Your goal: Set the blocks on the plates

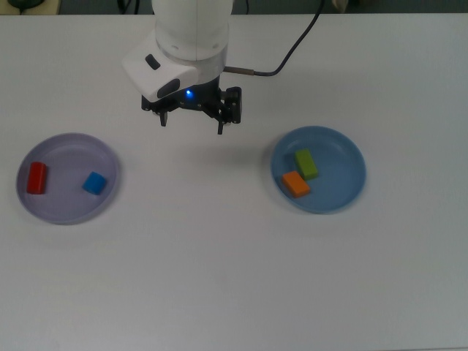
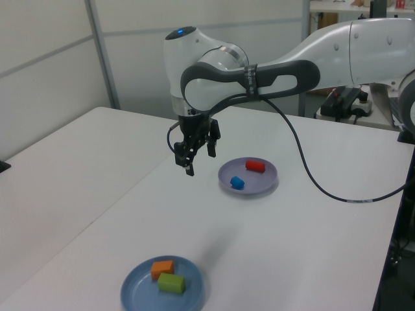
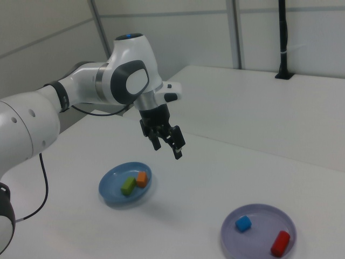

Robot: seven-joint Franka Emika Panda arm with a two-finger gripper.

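- The red cylinder block (image 1: pixel 36 178) and small blue block (image 1: pixel 94 183) lie apart on the pale lavender round plate (image 1: pixel 69 212).
- The green rectangular bar (image 1: pixel 306 163) and orange rectangular block (image 1: pixel 296 183) touch on the light blue round plate (image 1: pixel 344 194).
- The black two-finger claw (image 1: pixel 191 121) hangs above the white surface (image 1: pixel 219 270) between the plates, fingers apart, holding nothing.
- All four blocks look placed; the risk is a needless descent near a plate, where a finger could nudge its rim and spill a block.
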